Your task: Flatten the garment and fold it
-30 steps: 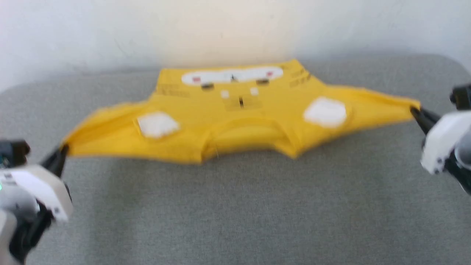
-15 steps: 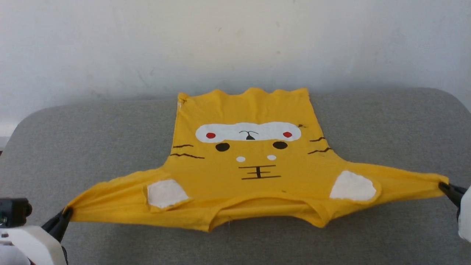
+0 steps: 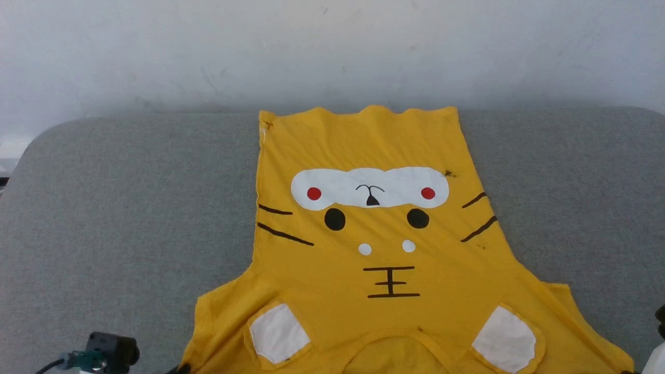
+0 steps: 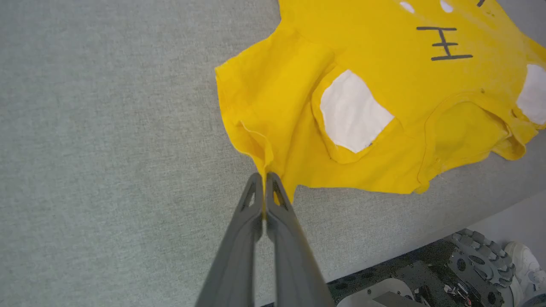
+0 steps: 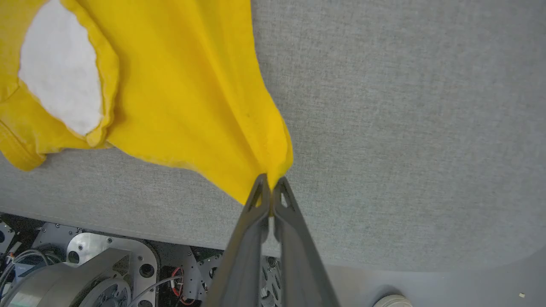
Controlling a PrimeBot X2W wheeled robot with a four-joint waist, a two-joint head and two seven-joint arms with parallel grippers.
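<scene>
On grey woven cloth (image 3: 130, 208), flat garment (image 3: 363, 145)

The garment (image 3: 363, 140) is mustard yellow w/ a white band, 2 red dots, black dots, small white dots & black lines. White patch (image 4: 352, 111) just beyond left tool (image 4: 265, 177); second white patch (image 5: 59, 85) beyond right tool (image 5: 271, 181), off to its side. Both tools dark grey. Worktop (image 3: 130, 208) grey weave, wall (image 3: 311, 52) off-white.
</scene>
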